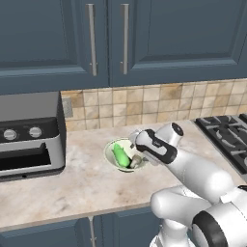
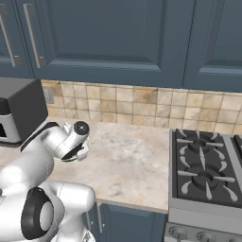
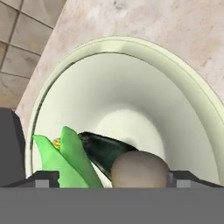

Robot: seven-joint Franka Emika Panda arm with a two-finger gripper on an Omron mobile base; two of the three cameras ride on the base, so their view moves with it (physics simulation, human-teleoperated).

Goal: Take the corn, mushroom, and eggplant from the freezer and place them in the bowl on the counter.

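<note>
The bowl (image 1: 110,150) sits on the counter (image 1: 72,188) in the left base view, just beside the arm's wrist, with the oven (image 1: 29,135) off at its nine o'clock and the stove (image 1: 226,132) at its three o'clock. The corn (image 1: 121,155) lies inside it, slanting from eleven o'clock to five o'clock, and the mushroom (image 1: 135,160) rests at the bowl's four o'clock.

In the hand view the gripper (image 3: 109,177) hangs right over the bowl (image 3: 131,87). Its jaws stand wide apart, one fingertip (image 3: 43,177) at seven o'clock and the other at five o'clock, holding nothing. The mushroom (image 3: 140,169) lies loose between them, against the eggplant (image 3: 103,151), with the corn (image 3: 70,159) just beside it at nine o'clock.
</note>
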